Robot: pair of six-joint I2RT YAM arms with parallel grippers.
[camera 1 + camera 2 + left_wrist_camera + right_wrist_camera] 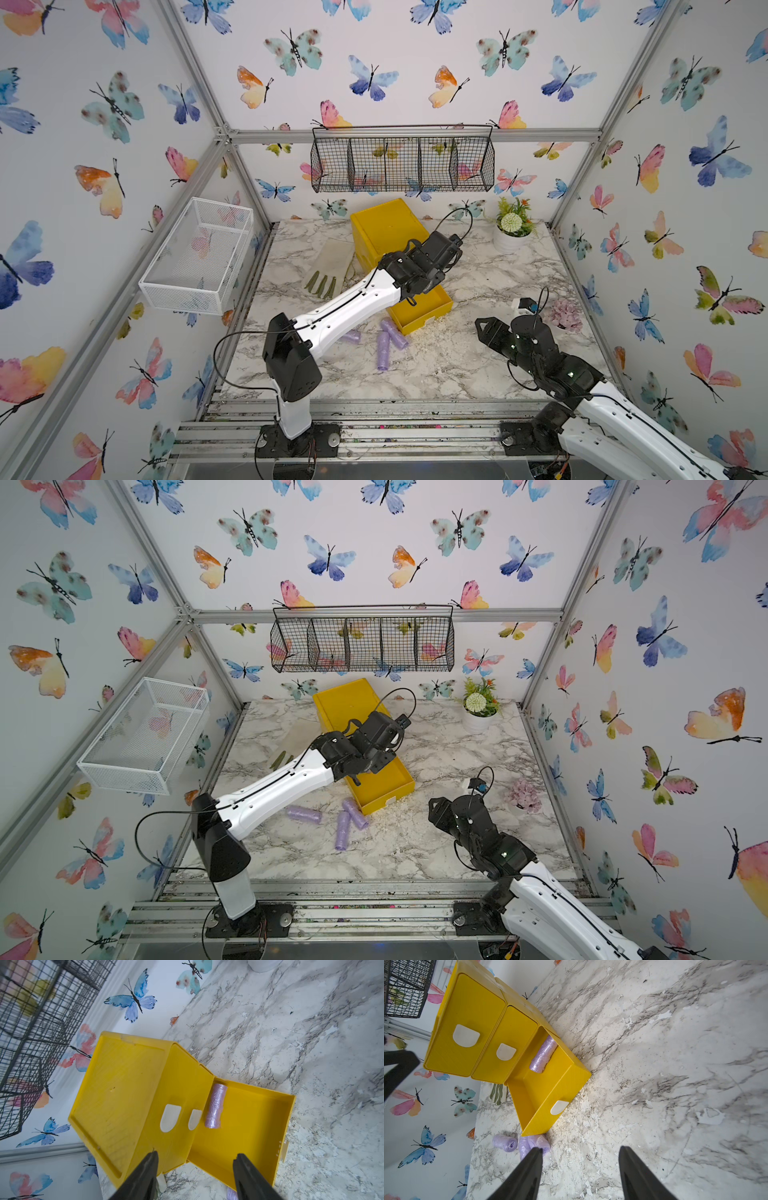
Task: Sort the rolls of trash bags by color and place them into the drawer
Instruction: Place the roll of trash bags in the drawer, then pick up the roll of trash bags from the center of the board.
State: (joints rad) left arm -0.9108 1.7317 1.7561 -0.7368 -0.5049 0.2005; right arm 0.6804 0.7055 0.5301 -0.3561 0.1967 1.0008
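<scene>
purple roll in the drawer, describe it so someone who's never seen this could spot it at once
Find the yellow drawer unit at the back of the marble table; its bottom drawer is pulled open. The lilac roll lies alone inside it. The other lilac rolls lie outside, on the table.

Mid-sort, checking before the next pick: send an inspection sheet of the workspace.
Surface: marble table, white flakes scattered by the open drawer.
Job's things: one lilac roll inside the open drawer; three lilac rolls on the table near its front; no green or pink rolls seen.
Clutter: cream glove beside the drawer unit; potted plant; pink ornament.
Hands: left hand open, empty, above the open drawer; right hand open, empty, above bare table.
Cables: left arm's cable loop and right arm's cable hang free; no snag seen.
Surroundings: black wire basket and white mesh basket on the walls; no rolls seen in them.
</scene>
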